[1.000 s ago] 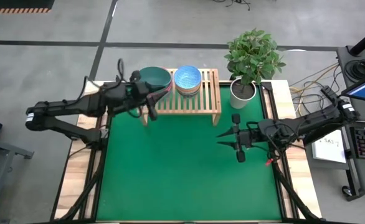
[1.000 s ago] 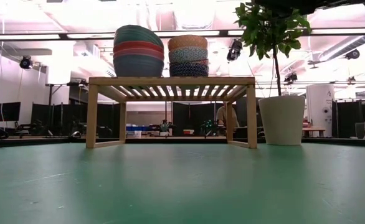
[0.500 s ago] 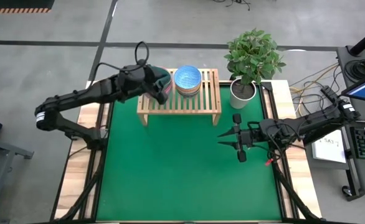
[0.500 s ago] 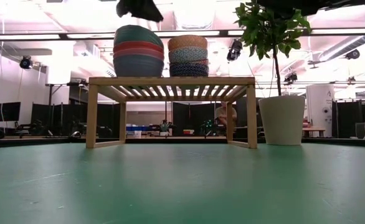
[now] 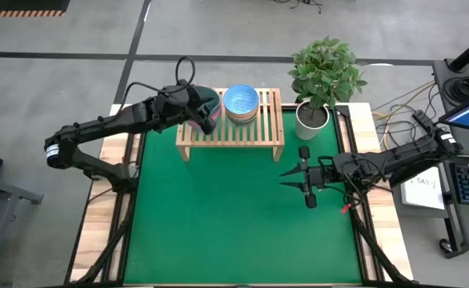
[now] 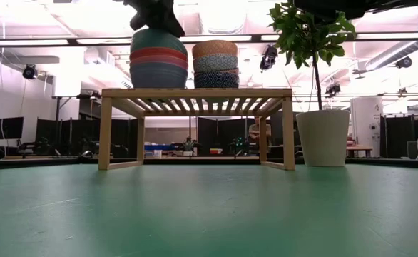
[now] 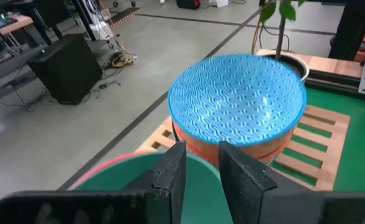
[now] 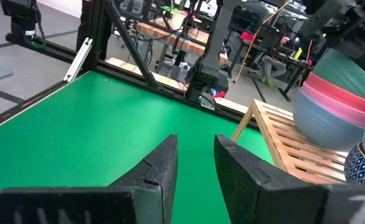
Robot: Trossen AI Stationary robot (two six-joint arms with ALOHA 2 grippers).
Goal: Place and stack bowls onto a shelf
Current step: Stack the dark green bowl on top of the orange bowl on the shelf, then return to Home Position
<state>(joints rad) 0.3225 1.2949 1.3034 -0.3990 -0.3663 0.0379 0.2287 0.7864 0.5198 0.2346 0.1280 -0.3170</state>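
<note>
Desk [image 5: 242,216] front half is bare green mat, nothing of mine on it. My right end effector [image 5: 305,182] hangs over the mat on the right side, well apart from the shelf [image 5: 254,134], fingers [image 8: 161,168] a narrow gap apart, holding nothing; it waits.

Farther back, the shelf stands at the desk's rear edge with two stacks abreast. Left stack [image 6: 157,58]: teal bowl [image 5: 210,100] on top, red and pink bands under it, blue-grey at the bottom. Right stack [image 6: 215,64]: blue patterned bowl [image 7: 238,99] on top in the wrist view, orange and patterned ones below. White plant pot [image 5: 312,118] sits just beside the shelf's right end.

My left end effector [image 7: 201,171] is right over the teal bowl's rim, fingers nearly closed with a slim gap; I judge nothing gripped, but the contact with the rim is hard to tell.

Risks, as I judge them:
- left stack is tall and sits near the shelf's left end; a sideways drag on pulling away could tip it off the edge.
- a finger catching the teal rim could lift that bowl crooked.
- swinging right would knock the neighbouring stack, since the two stand close together.
</note>
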